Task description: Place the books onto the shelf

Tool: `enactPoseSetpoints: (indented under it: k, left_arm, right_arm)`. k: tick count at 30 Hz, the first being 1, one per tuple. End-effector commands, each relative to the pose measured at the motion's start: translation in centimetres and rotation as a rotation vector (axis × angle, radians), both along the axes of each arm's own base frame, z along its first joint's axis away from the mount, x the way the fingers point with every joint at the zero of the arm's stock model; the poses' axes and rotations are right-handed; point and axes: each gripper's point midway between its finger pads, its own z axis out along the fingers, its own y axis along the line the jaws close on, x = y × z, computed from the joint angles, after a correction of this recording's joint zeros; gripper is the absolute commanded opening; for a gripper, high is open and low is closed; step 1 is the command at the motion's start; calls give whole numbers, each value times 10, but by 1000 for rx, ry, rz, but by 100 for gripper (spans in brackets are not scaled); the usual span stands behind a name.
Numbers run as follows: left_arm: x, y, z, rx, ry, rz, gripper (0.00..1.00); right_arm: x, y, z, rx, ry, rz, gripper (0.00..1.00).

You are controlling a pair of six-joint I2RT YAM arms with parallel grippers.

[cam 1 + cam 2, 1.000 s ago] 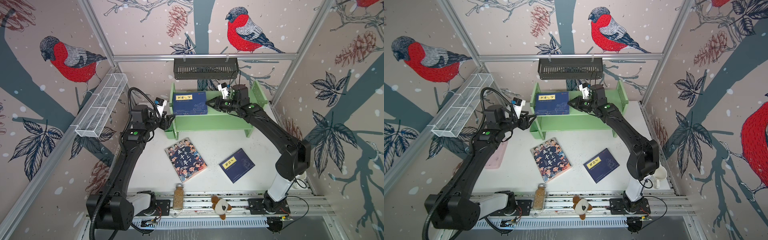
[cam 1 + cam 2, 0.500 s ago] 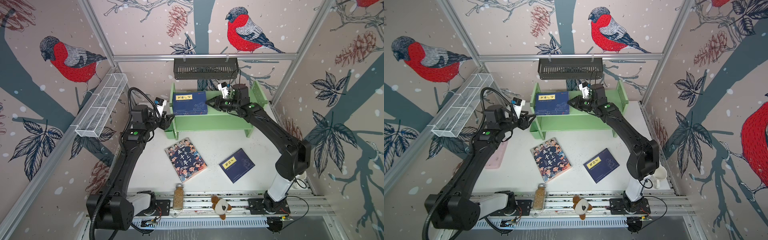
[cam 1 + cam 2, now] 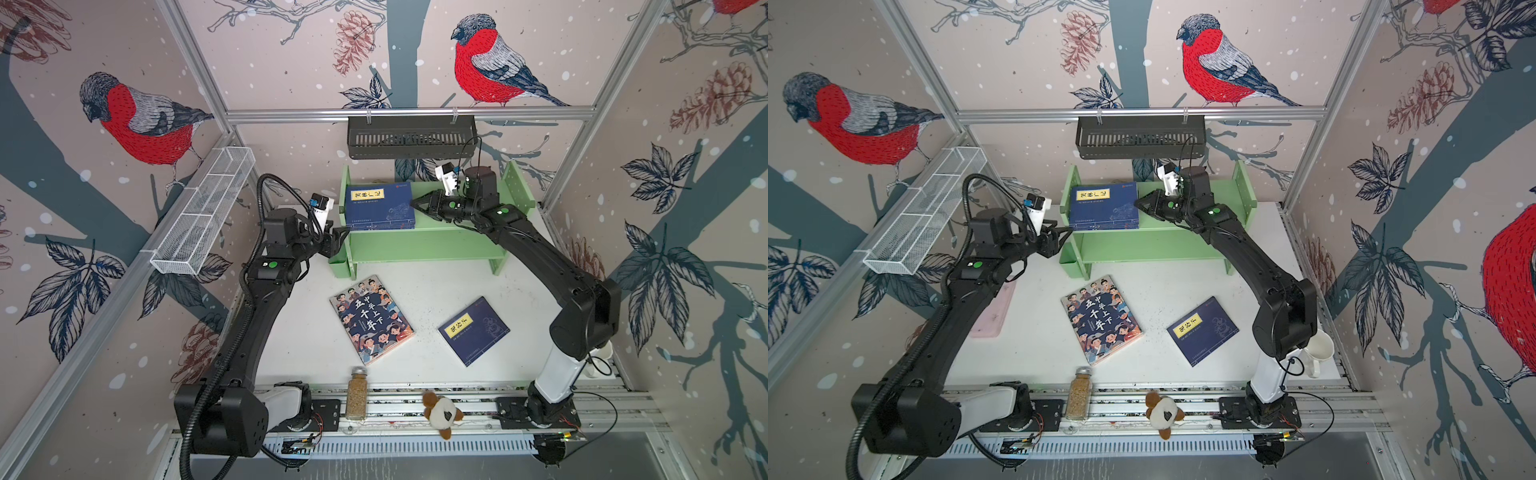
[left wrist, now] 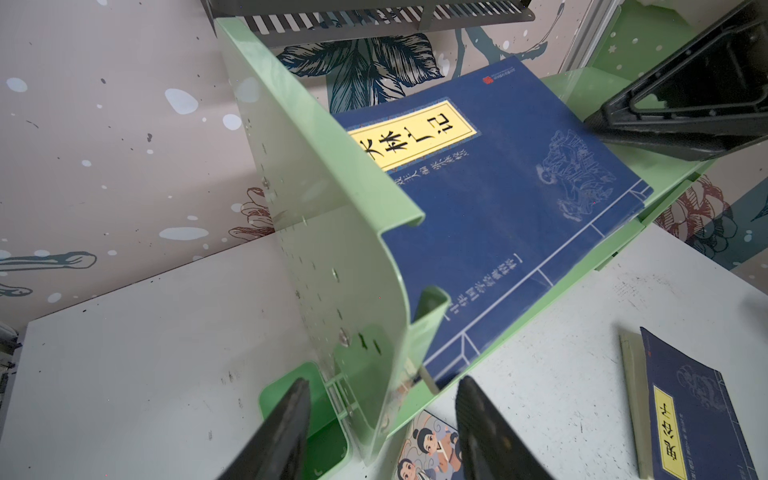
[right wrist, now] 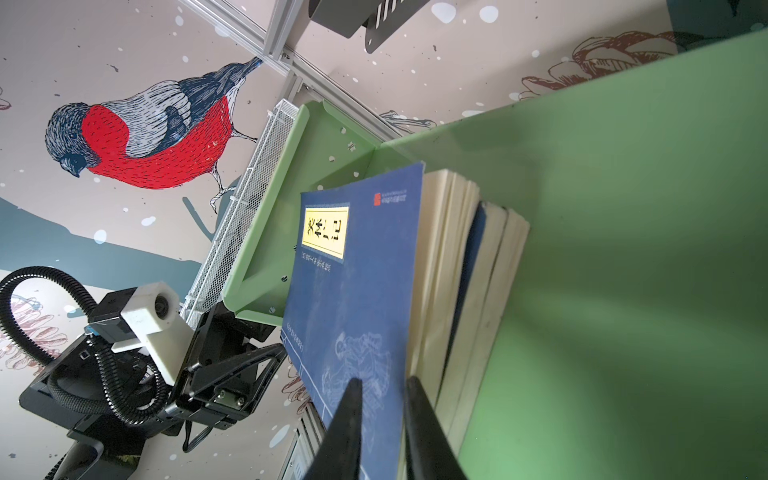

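Note:
A stack of navy books (image 3: 380,205) with yellow labels lies on the upper board of the green shelf (image 3: 415,245), against its left side panel. My right gripper (image 5: 384,380) is at the stack's right edge, shut on the top navy book (image 5: 361,270); in both top views its tips (image 3: 413,203) meet that edge. My left gripper (image 4: 382,380) is open and straddles the lower front corner of the shelf's left side panel (image 4: 332,232), with room on both sides, above the green cup (image 4: 291,399). The cartoon book (image 3: 371,318) and another navy book (image 3: 473,330) lie flat on the table.
A black slotted basket (image 3: 411,137) hangs on the back wall just above the shelf. A white wire basket (image 3: 203,216) hangs on the left wall. At the front rail are a jar (image 3: 357,392) and a plush toy (image 3: 440,411). A white mug (image 3: 1318,353) stands by the right arm's base.

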Motion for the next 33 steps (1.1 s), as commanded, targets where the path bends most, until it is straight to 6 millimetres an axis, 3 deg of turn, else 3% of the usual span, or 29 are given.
enactPoseSetpoints:
  k: [1, 16, 24, 33]
  left_arm:
    - [5, 1, 7, 22, -59, 3, 54]
    - [8, 4, 7, 29, -68, 24, 50]
    - [8, 6, 6, 40, -72, 34, 42]
    - [4, 6, 3, 45, -65, 33, 44]
  right_arm:
    - [-2, 3, 6, 12, -14, 20, 21]
    - [-3, 2, 5, 9, -13, 15, 21]
    - [-3, 1, 4, 7, -12, 15, 22]
    - [-2, 1, 4, 6, -12, 12, 24]
